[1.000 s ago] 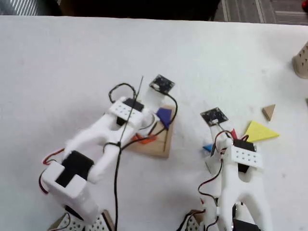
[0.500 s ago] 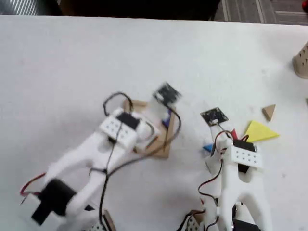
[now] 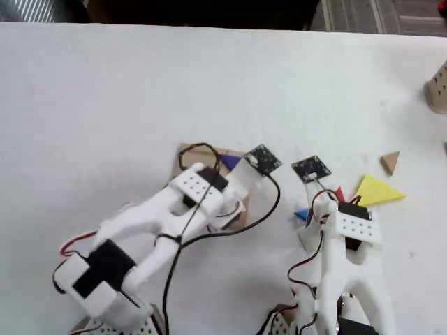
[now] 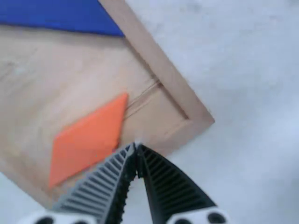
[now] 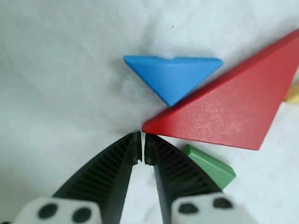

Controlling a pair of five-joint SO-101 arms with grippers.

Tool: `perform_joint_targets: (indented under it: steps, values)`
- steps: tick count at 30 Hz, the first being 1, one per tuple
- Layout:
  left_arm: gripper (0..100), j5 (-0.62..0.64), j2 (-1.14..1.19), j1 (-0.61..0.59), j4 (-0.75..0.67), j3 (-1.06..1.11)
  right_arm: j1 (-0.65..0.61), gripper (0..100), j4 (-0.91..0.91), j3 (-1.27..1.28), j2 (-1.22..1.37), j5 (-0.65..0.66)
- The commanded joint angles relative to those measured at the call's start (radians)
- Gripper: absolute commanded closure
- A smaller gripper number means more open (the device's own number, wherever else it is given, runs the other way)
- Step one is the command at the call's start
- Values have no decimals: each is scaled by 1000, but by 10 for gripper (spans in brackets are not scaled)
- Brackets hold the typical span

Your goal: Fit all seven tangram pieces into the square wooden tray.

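Tabletop (image 3: 105, 84), tray (image 4: 180, 102), two pieces (image 4: 88, 135) inside

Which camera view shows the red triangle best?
The right wrist view: the red triangle lies close, nearly whole. The high view gives its tip beside the right arm; the left wrist view faces the tray.

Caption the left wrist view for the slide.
Shut left gripper at the wooden tray rim; orange piece and blue piece inside.

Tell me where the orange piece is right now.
In the left wrist view, the orange parallelogram lies flat inside the wooden tray near a corner, right by the left gripper, whose jaws are shut.
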Motion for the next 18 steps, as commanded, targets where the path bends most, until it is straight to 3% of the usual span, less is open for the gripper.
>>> perform_joint_targets:
  steps: [1,5,10,18]
  values:
    - [978,12,68,5,-15,-109,10,981,-13,-5,-15,12]
    - [978,28,101,-13,-87,-144,10,981,-12,-5,-15,12]
    - [978,180,139,-76,-167,-207,10,981,-12,-5,-15,12]
    - [978,195,200,-200,-203,-307,10,981,-12,-5,-15,12]
